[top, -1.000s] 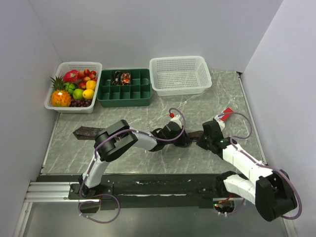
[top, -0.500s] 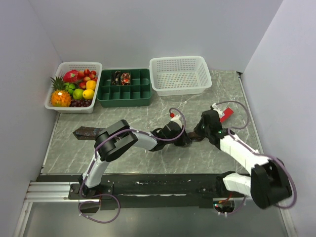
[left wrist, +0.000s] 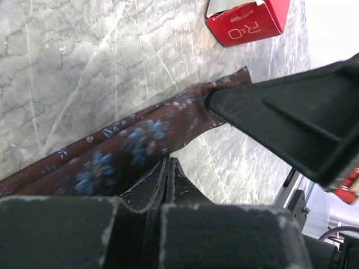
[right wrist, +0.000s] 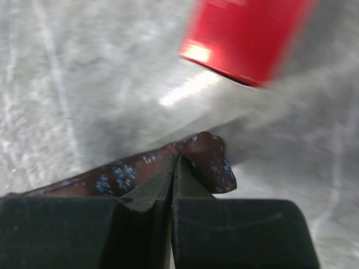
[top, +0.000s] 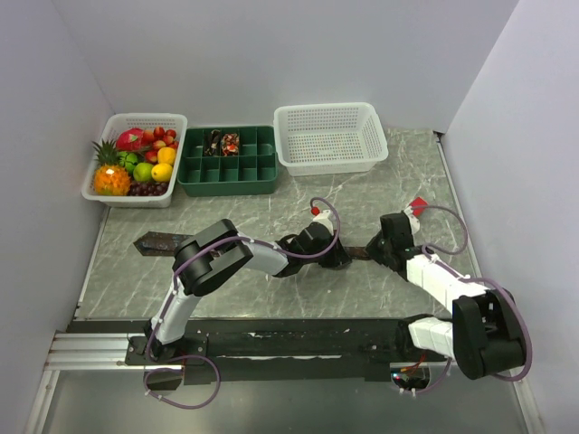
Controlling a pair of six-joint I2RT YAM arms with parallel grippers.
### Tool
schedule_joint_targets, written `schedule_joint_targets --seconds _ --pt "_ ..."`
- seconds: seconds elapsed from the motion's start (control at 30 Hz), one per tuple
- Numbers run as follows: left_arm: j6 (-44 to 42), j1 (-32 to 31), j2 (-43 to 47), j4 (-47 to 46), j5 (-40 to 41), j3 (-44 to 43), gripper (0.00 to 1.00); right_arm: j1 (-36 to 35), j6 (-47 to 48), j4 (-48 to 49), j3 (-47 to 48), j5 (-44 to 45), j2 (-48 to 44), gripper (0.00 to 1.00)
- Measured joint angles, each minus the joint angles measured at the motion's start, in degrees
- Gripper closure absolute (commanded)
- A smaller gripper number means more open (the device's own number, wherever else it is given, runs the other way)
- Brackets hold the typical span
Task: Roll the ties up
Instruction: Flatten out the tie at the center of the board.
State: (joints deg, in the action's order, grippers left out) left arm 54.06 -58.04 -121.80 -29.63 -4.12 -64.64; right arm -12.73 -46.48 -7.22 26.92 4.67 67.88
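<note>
A dark brown tie [top: 163, 242] with small blue flowers lies flat across the table, wide end at the left, and runs under the left arm. Its narrow end [right wrist: 210, 162] is curled up. My right gripper [right wrist: 176, 159] is shut there, pinching that curled end. My left gripper [left wrist: 168, 162] is shut too, tips pressed on the tie's [left wrist: 140, 140] near edge just left of the right gripper's black body [left wrist: 291, 112]. In the top view both grippers [top: 342, 257] [top: 378, 250] meet at mid-table. Two rolled ties [top: 223, 142] sit in the green tray [top: 226, 176].
A small red box [top: 418, 205] [left wrist: 247, 19] [right wrist: 247, 39] lies just beyond the right gripper. Along the back wall stand a fruit basket [top: 136, 158], the green compartment tray and a white mesh basket [top: 330, 136].
The right gripper moved forward half a second ago and has now drawn back a little. The left arm and the tie's wide end have stayed put.
</note>
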Motion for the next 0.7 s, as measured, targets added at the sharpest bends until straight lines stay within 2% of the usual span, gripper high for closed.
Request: schedule_joint_targets --seconds 0.6,0.7 --pt "-0.48 0.2 -0.13 -0.11 0.59 -0.26 0.99 2.25 -5.4 -0.11 -5.35 -1.53 -4.66 1.0" --pt "-1.03 0.28 0.35 -2.51 0.48 1.55 0.9 2.27 -5.95 -0.13 -6.23 -1.33 -5.14 1.0"
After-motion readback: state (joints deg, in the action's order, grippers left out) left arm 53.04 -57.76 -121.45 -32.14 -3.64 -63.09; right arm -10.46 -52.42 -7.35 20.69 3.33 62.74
